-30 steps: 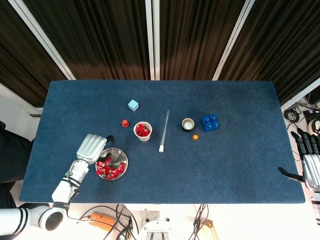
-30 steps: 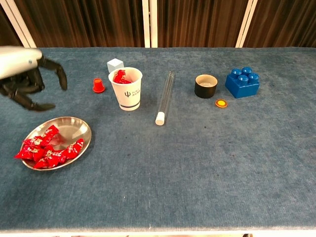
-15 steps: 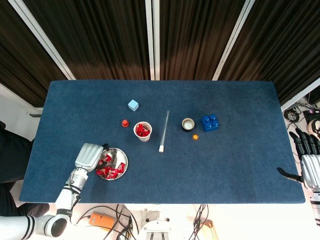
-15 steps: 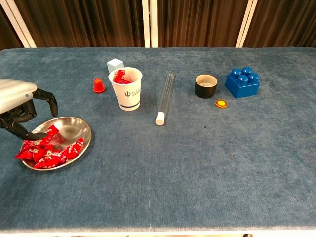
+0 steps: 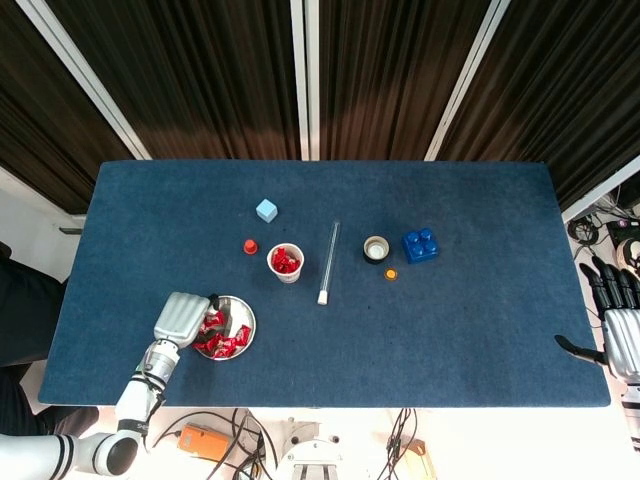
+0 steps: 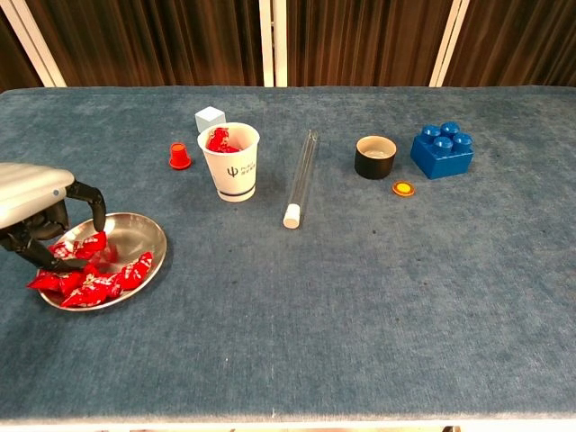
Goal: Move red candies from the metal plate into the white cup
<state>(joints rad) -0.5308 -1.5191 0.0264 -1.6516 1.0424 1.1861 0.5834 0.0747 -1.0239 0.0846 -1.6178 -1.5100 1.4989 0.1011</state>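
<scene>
The metal plate point(image 6: 144, 236) is a shallow, shiny round dish lying flat near the table's front left corner; the red candies point(image 6: 85, 277), small crinkled wrapped pieces, lie heaped over its left and front part, its back right part bare; the white cup point(image 6: 230, 166) stands upright behind and to the right of the plate, well apart from it, a dark logo on its wall, several red candies already showing above its rim.
</scene>
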